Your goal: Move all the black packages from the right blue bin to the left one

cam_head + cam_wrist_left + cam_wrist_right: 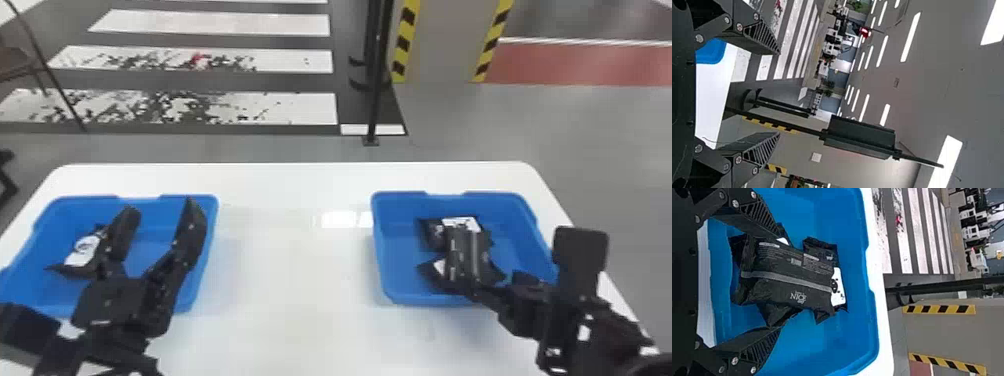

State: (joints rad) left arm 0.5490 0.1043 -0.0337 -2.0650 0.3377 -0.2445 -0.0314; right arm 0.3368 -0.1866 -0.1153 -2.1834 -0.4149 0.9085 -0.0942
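Hovering at the head view's four o'clock, your right gripper (522, 234) has its fingers spread wide over the right bin (381, 240), where black packages (785, 274) lie overlapping in a pile. Your left gripper (160, 209), at eight o'clock, also has its fingers apart, over the left bin (212, 205), where another black package (85, 251) lies toward that bin's nine o'clock.

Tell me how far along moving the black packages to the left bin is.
Partway, it seems. At least one black package lies in the left bin. Nothing looks firmly held: the left gripper is open over that bin, and the right gripper is open around the top package. Left to move: apparently three overlapping packages in the right bin.
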